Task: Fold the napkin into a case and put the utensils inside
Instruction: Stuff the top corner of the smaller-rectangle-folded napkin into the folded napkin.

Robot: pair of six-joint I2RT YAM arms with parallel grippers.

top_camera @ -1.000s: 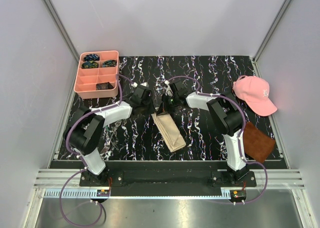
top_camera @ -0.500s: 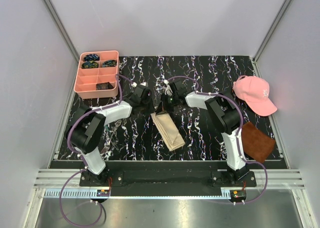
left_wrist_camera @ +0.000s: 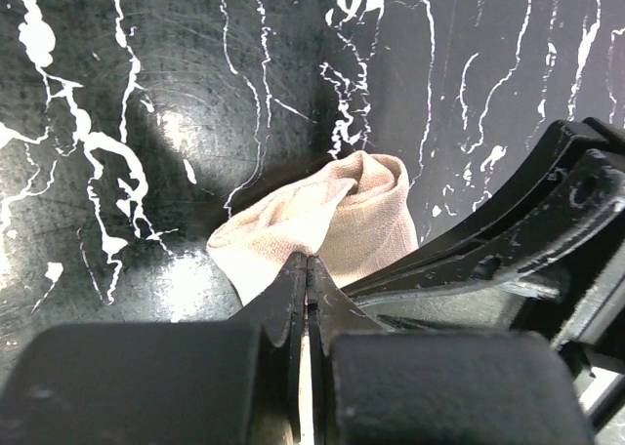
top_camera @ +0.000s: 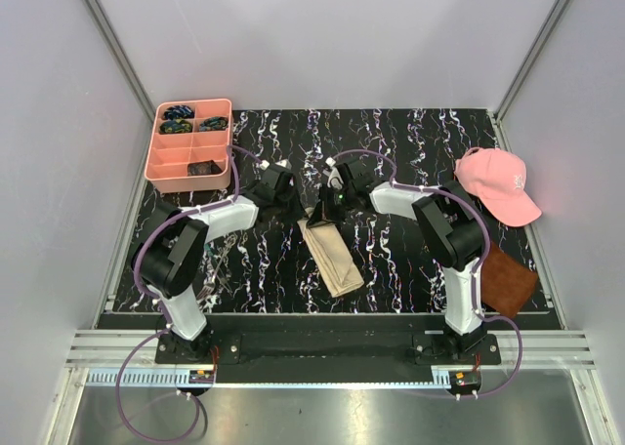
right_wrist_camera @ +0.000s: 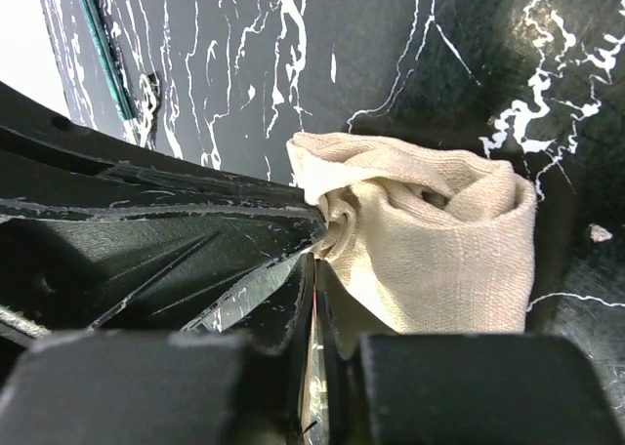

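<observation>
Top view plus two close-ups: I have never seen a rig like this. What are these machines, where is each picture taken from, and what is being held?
Two robot arms, the left arm and right arm, are bolted at the near edge of a black marbled table. The top view looks down from above and behind them. Each close-up comes from a camera on one wrist, looking along its own pincer. On the table lie a folded tan napkin, a divided pink tray, a pink cap and a brown square. The left pincer is shut on the napkin's far end; the right pincer looks pinched on that same end.
</observation>
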